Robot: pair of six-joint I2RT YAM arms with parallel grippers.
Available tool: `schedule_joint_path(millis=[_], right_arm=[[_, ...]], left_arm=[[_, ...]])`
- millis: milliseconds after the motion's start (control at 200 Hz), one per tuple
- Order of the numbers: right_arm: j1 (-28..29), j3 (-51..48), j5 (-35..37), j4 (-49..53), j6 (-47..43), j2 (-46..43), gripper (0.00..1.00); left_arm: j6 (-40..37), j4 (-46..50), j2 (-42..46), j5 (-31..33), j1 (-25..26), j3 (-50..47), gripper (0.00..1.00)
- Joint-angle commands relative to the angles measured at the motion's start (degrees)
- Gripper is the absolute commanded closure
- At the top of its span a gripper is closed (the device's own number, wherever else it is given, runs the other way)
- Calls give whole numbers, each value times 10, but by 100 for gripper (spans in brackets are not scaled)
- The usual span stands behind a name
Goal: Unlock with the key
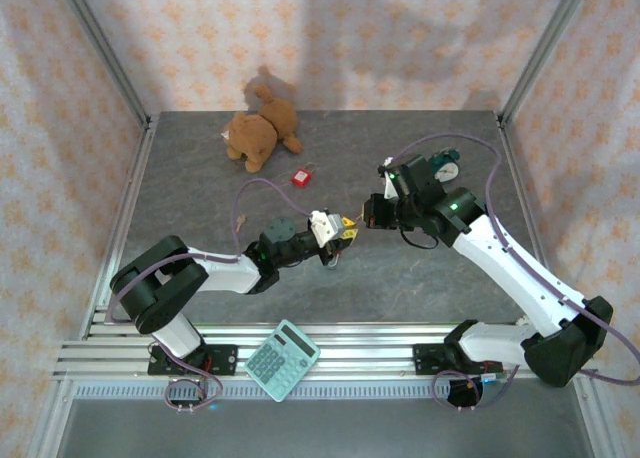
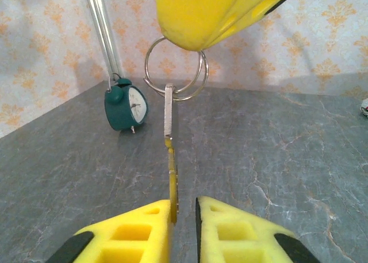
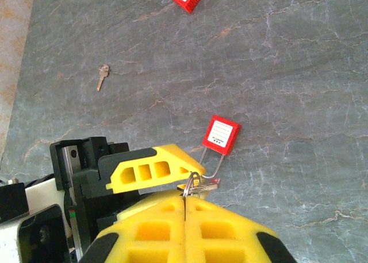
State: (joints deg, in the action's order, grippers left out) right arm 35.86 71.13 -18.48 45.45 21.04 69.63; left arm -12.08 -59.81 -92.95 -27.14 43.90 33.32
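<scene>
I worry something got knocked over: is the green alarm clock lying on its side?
No, the alarm clock stands upright on its small feet on the grey table, its dial facing outward.

Patterned peach walls (image 1: 330,38) enclose a grey, seemingly marbled tabletop (image 1: 190,168) between 2 metal posts (image 1: 105,48).
</scene>
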Motion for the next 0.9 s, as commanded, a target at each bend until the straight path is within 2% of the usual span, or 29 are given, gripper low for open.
schedule_joint_path(millis=[0,205,561,731,896], right_arm=[[4,-4,5,-5,0,-2,100],[4,-13,10,-4,-4,1,100],[4,-18,14,-10,-3,-2,100],[3,-15,36,-19,-9,-4,100],[2,-9,22,-44,-15,22,99]], left_arm=[[2,-18,2,-22,3,10,85],[14,-19,-1,-41,3,11,100],[24,-30,2,-31,4,0,100],[95,-43,-5,-22,4,-9,100],[195,-16,-2,-22,3,-13,100]])
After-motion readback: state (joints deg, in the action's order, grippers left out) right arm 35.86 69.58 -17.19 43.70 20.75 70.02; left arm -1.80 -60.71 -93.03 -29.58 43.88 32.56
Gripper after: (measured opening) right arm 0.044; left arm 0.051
